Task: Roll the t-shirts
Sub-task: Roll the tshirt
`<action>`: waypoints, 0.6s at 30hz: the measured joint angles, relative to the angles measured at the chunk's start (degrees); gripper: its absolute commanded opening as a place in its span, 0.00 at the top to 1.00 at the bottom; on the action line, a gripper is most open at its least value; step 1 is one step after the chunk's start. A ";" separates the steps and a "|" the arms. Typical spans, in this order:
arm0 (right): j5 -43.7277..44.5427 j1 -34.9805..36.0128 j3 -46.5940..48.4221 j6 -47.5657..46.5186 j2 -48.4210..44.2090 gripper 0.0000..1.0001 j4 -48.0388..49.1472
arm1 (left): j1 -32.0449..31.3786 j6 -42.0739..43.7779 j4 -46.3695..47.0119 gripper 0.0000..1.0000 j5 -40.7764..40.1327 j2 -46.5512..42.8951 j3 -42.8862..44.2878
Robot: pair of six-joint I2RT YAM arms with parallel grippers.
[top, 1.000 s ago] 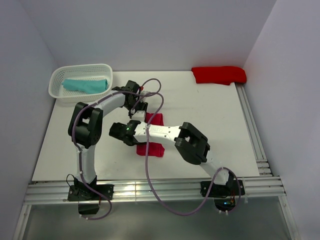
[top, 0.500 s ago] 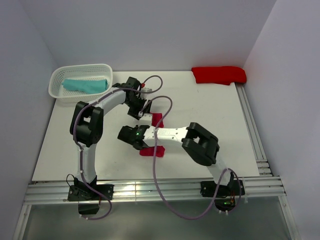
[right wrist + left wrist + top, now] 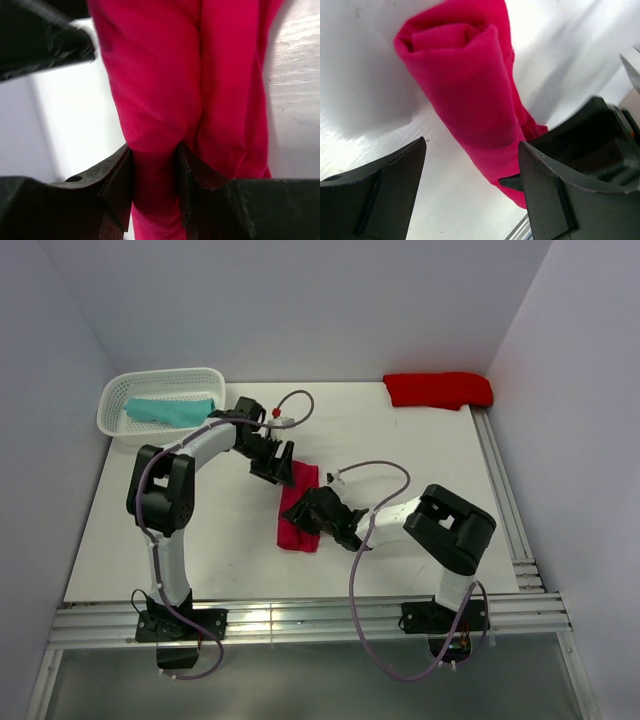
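Note:
A raspberry-red t-shirt (image 3: pixel 298 520) lies rolled into a narrow bundle in the middle of the table. My right gripper (image 3: pixel 303 512) is shut on a fold of it, and the pinched cloth fills the right wrist view (image 3: pixel 155 100). My left gripper (image 3: pixel 281 466) is open at the roll's far end, its fingers apart and empty; the roll's spiral end (image 3: pixel 451 40) shows ahead of them. A teal t-shirt bundle (image 3: pixel 170 411) lies in the white basket (image 3: pixel 115 392). A scarlet t-shirt bundle (image 3: pixel 438 389) lies at the back right corner.
The basket stands at the back left corner beside the left arm. Metal rails (image 3: pixel 510 510) run along the table's right edge and near edge. Purple cables (image 3: pixel 372 468) loop over the table around both arms.
The right arm has swung round to the right with its gripper on the red roll's right side. The left gripper has opened wider. The red roll shows longer and more exposed.

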 measured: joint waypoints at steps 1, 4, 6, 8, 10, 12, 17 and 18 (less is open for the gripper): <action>-1.31 -0.48 -1.70 0.98 0.39 0.66 3.91 | 0.42 0.13 0.31 0.21 1.14 -0.11 -0.68; -5.35 -1.75 -6.75 4.11 2.43 0.67 16.57 | 1.57 0.50 1.20 0.21 4.09 -0.13 -2.97; -7.87 -2.51 -8.90 6.27 4.70 0.67 24.30 | 2.29 0.83 1.40 0.22 5.70 -0.13 -4.33; -9.86 -2.99 -9.99 7.89 6.80 0.67 29.83 | 2.75 0.83 2.14 0.23 6.64 -0.13 -5.25; -11.41 -3.17 -10.88 9.46 8.76 0.67 34.75 | 2.93 0.66 2.73 0.29 7.13 -0.11 -5.57; -12.52 -3.30 -11.93 10.82 10.25 0.66 38.80 | 2.93 0.28 3.76 0.43 7.15 -0.09 -5.57; -13.27 -3.65 -12.17 11.82 10.82 0.52 39.67 | 2.75 -2.56 4.66 0.76 5.38 0.59 -5.55; -13.22 -3.65 -11.56 11.58 10.19 0.47 37.66 | 2.58 -3.26 4.63 0.81 4.50 0.59 -5.55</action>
